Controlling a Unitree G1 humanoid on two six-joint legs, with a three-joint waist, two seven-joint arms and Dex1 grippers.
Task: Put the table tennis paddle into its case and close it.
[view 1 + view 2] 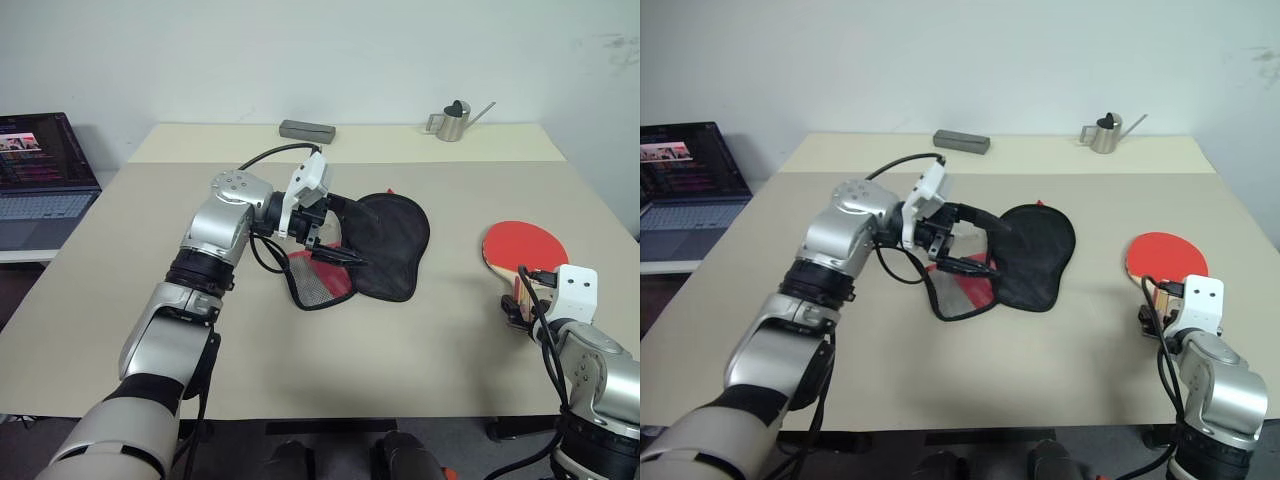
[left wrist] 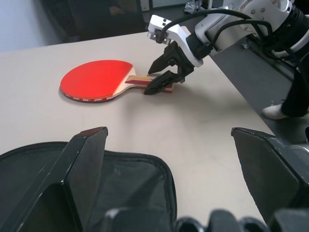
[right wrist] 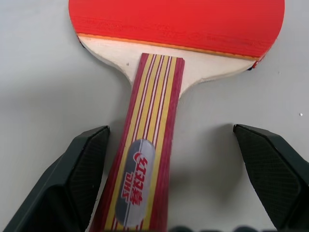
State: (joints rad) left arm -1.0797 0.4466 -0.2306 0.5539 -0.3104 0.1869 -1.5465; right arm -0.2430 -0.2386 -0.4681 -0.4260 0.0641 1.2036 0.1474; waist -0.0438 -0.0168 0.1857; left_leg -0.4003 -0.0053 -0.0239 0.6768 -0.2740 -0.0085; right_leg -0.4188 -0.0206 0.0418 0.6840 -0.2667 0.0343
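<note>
Lower right of the head view: right gripper [image 2: 161, 79] down at the handle end of the table tennis paddle [image 1: 524, 246], fingers spread wide, one on each side of the handle, nothing clamped. Handle striped red and yellow with an oval logo, lying flat between the two black fingers [image 3: 77, 181] in the right wrist view; contact between finger and handle not resolvable. Red blade flat on the beige table [image 1: 420, 350], pointing away from the gripper, toward the far right edge.

Centre of frame: case [image 1: 385, 245] lying open on the table, black half spread to the right, red half with mesh pocket to the lower left. Well apart from the paddle, bare table between them.

Left gripper [image 1: 335, 235] directly at the left rim of the case, pointing toward frame right, fingers wide apart over the black interior; whether anything is pinched cannot be determined.

Far edge, upper centre: grey rectangular block [image 1: 307, 129]. Upper right: small metal watering can [image 1: 455, 120]. Upper left, off the table: open laptop [image 1: 40, 175].
</note>
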